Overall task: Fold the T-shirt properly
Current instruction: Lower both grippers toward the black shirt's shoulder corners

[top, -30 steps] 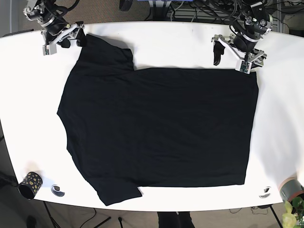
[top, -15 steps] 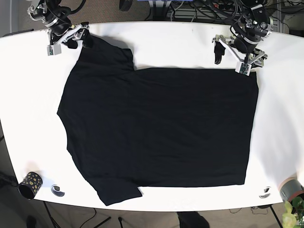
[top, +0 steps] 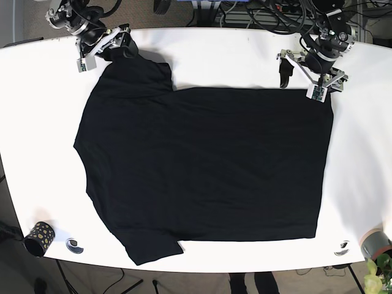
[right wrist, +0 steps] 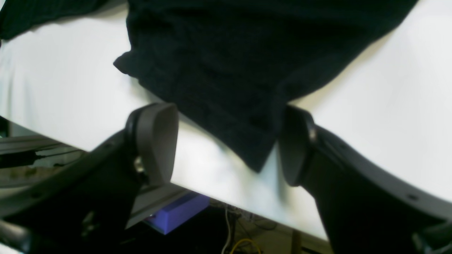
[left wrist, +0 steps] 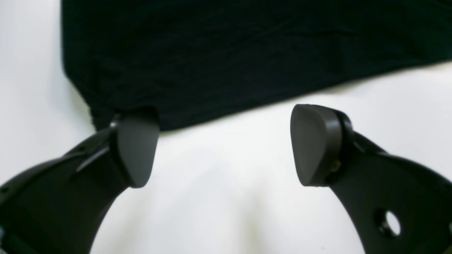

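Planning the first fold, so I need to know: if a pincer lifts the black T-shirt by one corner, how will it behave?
The T-shirt will likely hang limp: it lies flat, and its sleeve tip rests on the table between the right pincer pads. It looks thin, probably light. On the smooth white table the rest may drag along rather than stay put.

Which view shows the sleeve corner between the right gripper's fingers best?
Right wrist. The sleeve corner sits between the open right gripper fingers, close up. In the base view it's a small dark patch by the gripper. The left wrist view shows only the T-shirt's hem corner.
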